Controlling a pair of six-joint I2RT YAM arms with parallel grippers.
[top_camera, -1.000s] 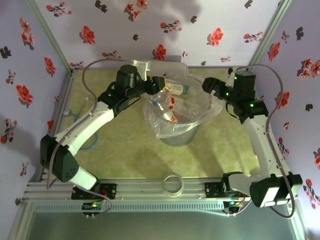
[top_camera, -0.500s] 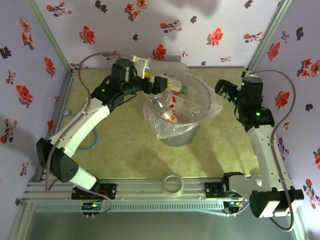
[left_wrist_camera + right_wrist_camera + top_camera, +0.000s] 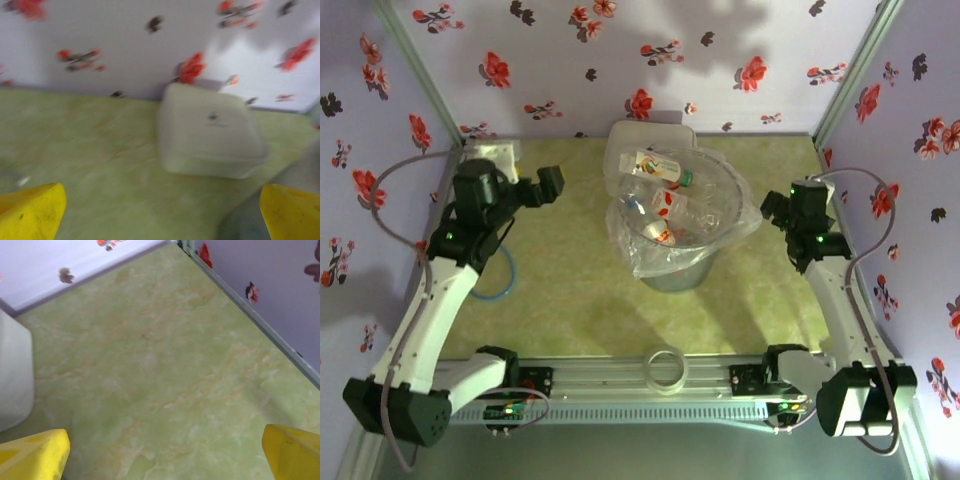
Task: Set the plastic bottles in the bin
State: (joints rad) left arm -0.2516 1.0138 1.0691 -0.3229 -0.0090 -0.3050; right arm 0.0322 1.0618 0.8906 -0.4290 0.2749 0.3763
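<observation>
The bin (image 3: 720,250), a clear bucket lined with a crinkly bag, stands mid-table. Plastic bottles lie inside it. One with a green cap (image 3: 660,168) rests near the far rim, and two red-labelled ones (image 3: 672,206) lie lower down. My left gripper (image 3: 542,187) hangs open well to the left of the bin with nothing in it. In the left wrist view, which is blurred, its yellow fingertips (image 3: 30,215) stand wide apart over bare mat. My right gripper (image 3: 772,207) is open just right of the bin. Its fingertips (image 3: 292,452) are spread over bare mat.
A white rounded-square box (image 3: 625,135) sits behind the bin against the back wall, also seen from the left wrist (image 3: 210,130) and the right wrist (image 3: 12,375). A small clear ring (image 3: 666,368) lies on the front rail. A blue cable loop (image 3: 500,285) lies at left.
My left gripper opened and let the green-capped bottle go into the bin, then swung back left. My right arm drew back to the right, away from the bin's rim.
</observation>
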